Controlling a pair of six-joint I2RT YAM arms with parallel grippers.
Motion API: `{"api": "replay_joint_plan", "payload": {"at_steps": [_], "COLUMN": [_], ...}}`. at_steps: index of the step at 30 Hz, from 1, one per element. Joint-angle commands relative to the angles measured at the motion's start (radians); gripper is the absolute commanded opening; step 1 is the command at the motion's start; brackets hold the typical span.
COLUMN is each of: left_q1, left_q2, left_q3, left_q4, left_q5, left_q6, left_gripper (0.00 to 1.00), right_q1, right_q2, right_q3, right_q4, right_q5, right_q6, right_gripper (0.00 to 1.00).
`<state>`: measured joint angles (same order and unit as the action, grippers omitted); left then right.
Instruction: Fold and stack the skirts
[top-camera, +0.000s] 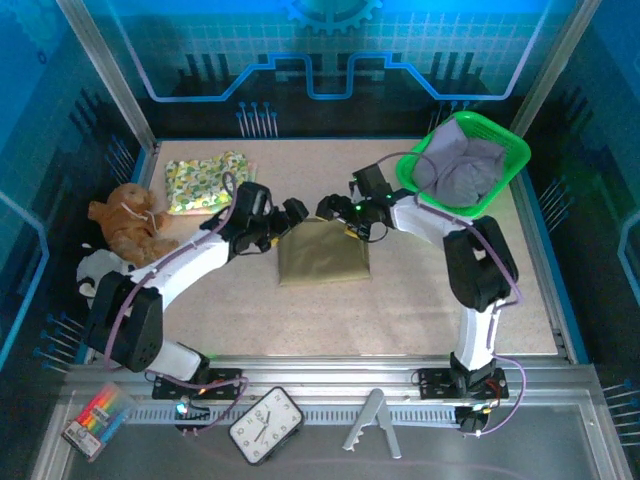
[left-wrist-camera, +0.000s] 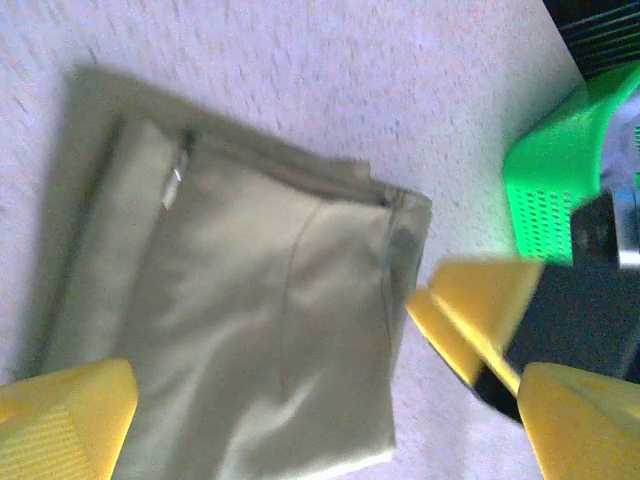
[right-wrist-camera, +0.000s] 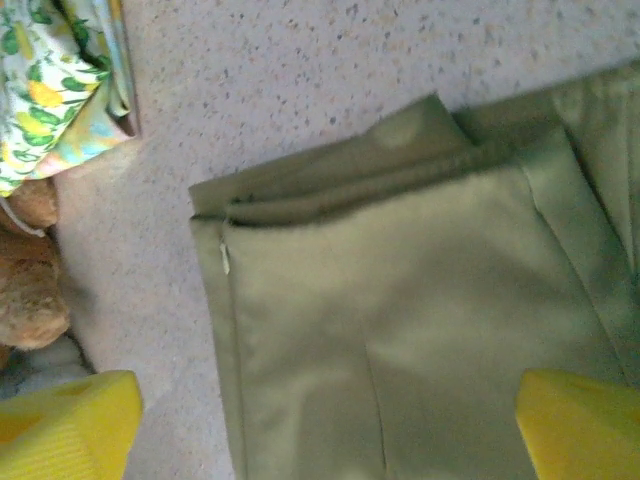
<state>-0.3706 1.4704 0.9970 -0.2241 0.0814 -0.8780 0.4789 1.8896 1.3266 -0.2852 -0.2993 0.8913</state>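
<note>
Claws first: my left claw (top-camera: 296, 212) stands wide apart, and my right claw (top-camera: 330, 207) is apart too, with nothing clamped in either. Both hover close together above the far edge of the olive-khaki skirt (top-camera: 322, 255), which lies folded into a flat rectangle near the middle of the desk (top-camera: 400, 310). From my left wrist, my yellow fingers (left-wrist-camera: 70, 420) sit at either side of that skirt, whose zip (left-wrist-camera: 178, 175) shows near one folded edge. From my right wrist I see its stacked layers at a corner. The floral skirt (top-camera: 205, 182) lies folded at the far left, just beside a brown plush toy (top-camera: 125, 225). The lavender-grey skirt (top-camera: 470, 172) is bunched inside the green basket (top-camera: 500, 136) at the far right.
</note>
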Motion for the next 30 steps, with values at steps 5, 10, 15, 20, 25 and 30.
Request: {"api": "replay_joint_plan", "payload": {"at_steps": [5,10,15,20,25,30], "left_q1": [0.070,0.088,0.088,0.088,0.088,0.087], "left_q2": [0.147,0.252,0.338,0.398,0.434,0.426], "left_q3": [0.135,0.187,0.209,0.201,0.203,0.173], "left_q4": [-0.345,-0.319,-0.285,-0.227,-0.212,-0.171], "left_q5": [-0.079,0.023,0.081,0.118,0.127,0.185], "left_q6": [0.295,0.336,0.354,0.362,0.354,0.339], "left_gripper": [0.89,0.74,0.63,0.53,0.49,0.47], "right_q1": [0.051,0.056,0.050,0.050,0.045,0.037], "right_q2": [-0.045,0.012,0.072,0.103,0.104,0.106], "right_q3": [-0.082,-0.113,-0.145,-0.164,-0.185,-0.194], "right_q4": [-0.088,-0.080,-0.047,-0.034,-0.021,-0.007], "right_q5": [0.008,0.017,0.008,0.009,0.013,0.008], "right_q6": [-0.046,-0.052,-0.026,-0.006,0.003,0.012], "right_gripper": [0.38,0.00,0.00,0.00,0.00,0.00]}}
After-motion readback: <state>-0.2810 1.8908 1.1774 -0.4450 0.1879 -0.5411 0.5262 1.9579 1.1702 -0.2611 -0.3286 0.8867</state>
